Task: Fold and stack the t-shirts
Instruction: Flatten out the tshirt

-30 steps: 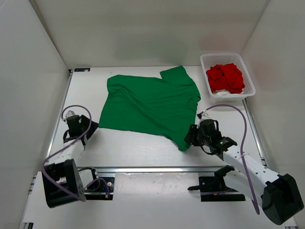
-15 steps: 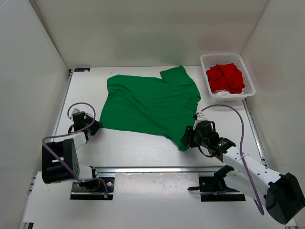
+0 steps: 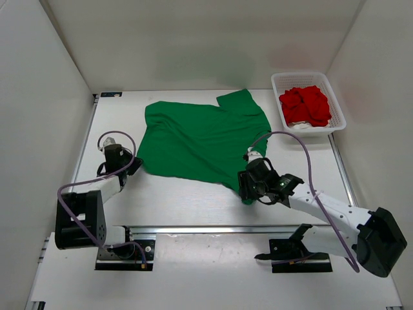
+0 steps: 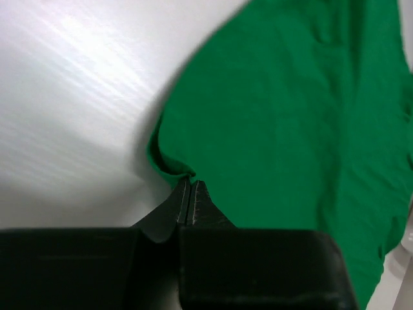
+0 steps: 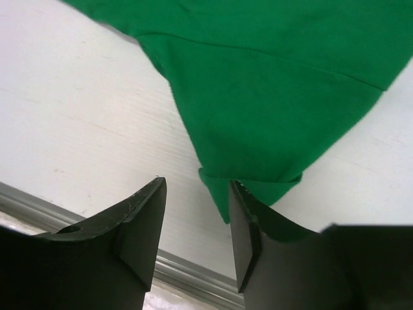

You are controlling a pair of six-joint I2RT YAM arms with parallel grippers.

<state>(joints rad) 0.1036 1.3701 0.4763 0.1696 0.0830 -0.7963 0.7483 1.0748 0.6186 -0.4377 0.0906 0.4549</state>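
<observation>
The green t-shirt [image 3: 203, 139] lies spread flat on the white table, and both wrist views show it [image 4: 290, 116] [image 5: 271, 84]. My left gripper [image 3: 132, 166] [image 4: 191, 183] is at its near-left corner, shut, with the curled cloth edge pinched at the very tips. My right gripper [image 3: 245, 186] [image 5: 197, 183] is open over the near-right corner. That folded corner lies between the fingers, close to the right one. The red t-shirt [image 3: 306, 104] is bunched in the basket, with a bit of off-white t-shirt [image 3: 298, 126] showing under it.
The white mesh basket [image 3: 308, 75] stands at the back right of the table. A metal rail [image 3: 206, 228] runs along the near edge, also in the right wrist view [image 5: 187, 268]. White walls enclose the left, back and right sides.
The left gripper moved forward to the shirt's near-left corner and closed on it. The right gripper moved left over the near-right corner, still open.
</observation>
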